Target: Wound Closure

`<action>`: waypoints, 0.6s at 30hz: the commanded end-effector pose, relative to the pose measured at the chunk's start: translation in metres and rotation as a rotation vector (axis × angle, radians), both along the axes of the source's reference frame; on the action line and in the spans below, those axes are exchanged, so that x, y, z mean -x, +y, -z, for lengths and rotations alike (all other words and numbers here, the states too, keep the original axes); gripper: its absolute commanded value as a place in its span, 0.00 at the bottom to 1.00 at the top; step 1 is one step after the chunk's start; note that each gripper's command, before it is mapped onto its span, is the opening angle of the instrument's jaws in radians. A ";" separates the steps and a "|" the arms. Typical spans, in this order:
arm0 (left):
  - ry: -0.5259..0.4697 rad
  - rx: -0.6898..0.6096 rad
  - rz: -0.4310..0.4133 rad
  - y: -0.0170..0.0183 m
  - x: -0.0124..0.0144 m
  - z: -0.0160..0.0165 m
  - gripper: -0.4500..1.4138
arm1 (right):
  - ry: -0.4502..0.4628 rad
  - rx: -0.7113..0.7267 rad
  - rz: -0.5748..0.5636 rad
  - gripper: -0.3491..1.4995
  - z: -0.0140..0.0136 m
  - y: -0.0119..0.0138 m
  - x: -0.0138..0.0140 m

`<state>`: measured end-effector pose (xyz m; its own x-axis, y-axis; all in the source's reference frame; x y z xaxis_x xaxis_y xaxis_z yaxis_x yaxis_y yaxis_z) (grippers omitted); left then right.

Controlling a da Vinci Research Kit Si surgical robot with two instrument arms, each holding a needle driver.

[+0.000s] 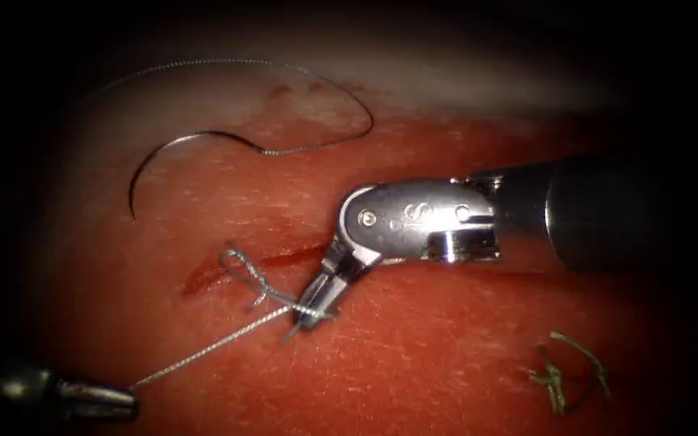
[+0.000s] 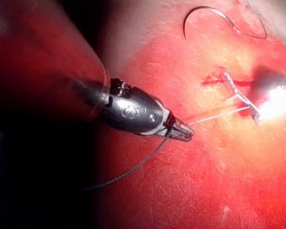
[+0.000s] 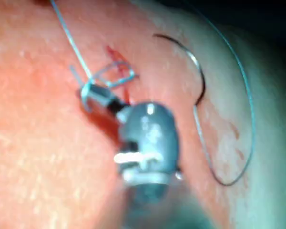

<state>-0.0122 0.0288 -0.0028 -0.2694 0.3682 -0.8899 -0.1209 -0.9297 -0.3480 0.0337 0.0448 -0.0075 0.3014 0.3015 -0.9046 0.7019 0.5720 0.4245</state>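
The tissue (image 1: 446,363) looks moist and faintly grainy with a soft sheen, the right tool (image 1: 314,311) and left tool (image 1: 127,396) are polished, glossy metal, the needle (image 1: 167,153) is thin dark metal, and the thread (image 1: 220,343) looks twisted, silvery.

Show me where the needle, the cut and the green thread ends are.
needle (image 1: 173,148): endoscope view, middle of its curve.
cut (image 1: 284,258): endoscope view, its red slit.
green thread ends (image 1: 559,379): endoscope view, the bundle.

right tool's fingers (image 3: 93,95) blurred; thread (image 3: 66,33) cut off at the edge.
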 end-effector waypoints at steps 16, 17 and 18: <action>0.001 -0.073 -0.046 -0.0099 -0.0006 0.0055 0.05 | -0.013 -0.013 -0.042 0.00 -0.0013 0.0010 -0.0028; 0.000 -0.078 -0.049 -0.0104 -0.0005 0.0056 0.05 | -0.014 -0.013 -0.044 0.00 -0.0013 0.0011 -0.0028; -0.001 -0.085 -0.055 -0.0114 -0.0002 0.0055 0.05 | -0.014 -0.015 -0.048 0.00 -0.0015 0.0014 -0.0029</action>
